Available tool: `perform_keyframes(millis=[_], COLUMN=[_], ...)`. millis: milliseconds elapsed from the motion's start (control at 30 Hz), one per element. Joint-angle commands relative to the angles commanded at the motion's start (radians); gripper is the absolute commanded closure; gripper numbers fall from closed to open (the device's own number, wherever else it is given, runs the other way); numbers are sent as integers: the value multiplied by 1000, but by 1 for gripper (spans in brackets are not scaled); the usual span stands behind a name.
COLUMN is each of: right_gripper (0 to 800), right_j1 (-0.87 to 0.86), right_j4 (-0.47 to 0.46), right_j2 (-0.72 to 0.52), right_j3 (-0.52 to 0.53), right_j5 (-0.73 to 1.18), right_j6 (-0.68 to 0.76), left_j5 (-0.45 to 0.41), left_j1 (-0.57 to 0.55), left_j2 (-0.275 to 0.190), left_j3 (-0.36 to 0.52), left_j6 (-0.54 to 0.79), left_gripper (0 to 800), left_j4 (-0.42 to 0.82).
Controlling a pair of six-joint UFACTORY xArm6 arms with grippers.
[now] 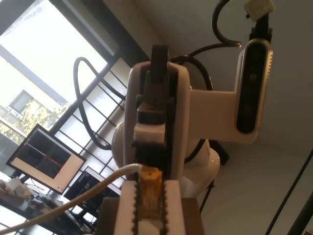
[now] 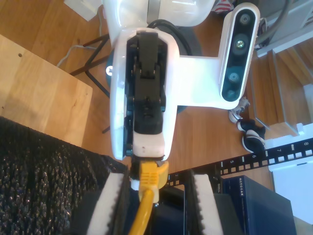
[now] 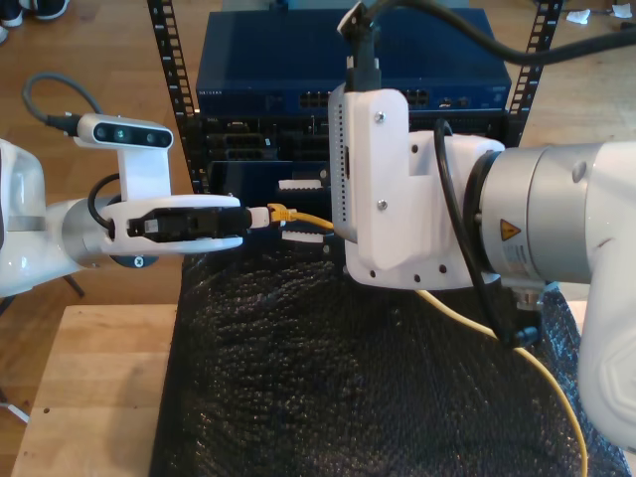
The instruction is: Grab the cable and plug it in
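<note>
**Above the mat's far edge: cable end pinched, not plugged**

Over the far edge of the black padded mat (image 3: 328, 378), just in front of the equipment rack (image 3: 164, 89), my two grippers face each other tip to tip. My first gripper (image 3: 254, 217), reaching in from the exterior view's left, is clenched on the end of the cable (image 3: 310, 221). In the first wrist view its ribbed pads (image 1: 128, 208) sit close on either side of the yellow-orange boot (image 1: 150, 188).

My second gripper (image 3: 298, 209), on the large arm at the exterior view's right, is released. Its pale toothed fingers (image 2: 113, 205) stand wide apart, and the cable (image 2: 146, 178) passes between them. It runs nearer one finger than the other, and I cannot tell whether it touches that finger.

From the pinched end the cable runs toward the exterior view's right, behind the second arm's white housing (image 3: 393, 189). It shows again below that housing, trailing over the mat toward the near corner at the exterior view's right. A blue network switch (image 3: 298, 70) sits in the rack behind. The cable's plug is apart from it, held in the air.
</note>
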Motion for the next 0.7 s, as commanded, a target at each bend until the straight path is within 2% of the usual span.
perform_keyframes(millis=[233, 367, 700], right_gripper=[576, 585, 604], right_j1=[3, 3, 3], right_j4=[2, 31, 32], right_j2=[0, 0, 0], right_j3=[5, 5, 5], right_j5=[0, 0, 0], right_j6=[0, 0, -2], left_j5=[0, 0, 2], left_j1=[0, 0, 0], left_j2=[0, 0, 0], left_j3=[-2, -3, -2], left_j6=[0, 0, 0], left_gripper=[769, 769, 769], left_j4=[-5, -5, -5])
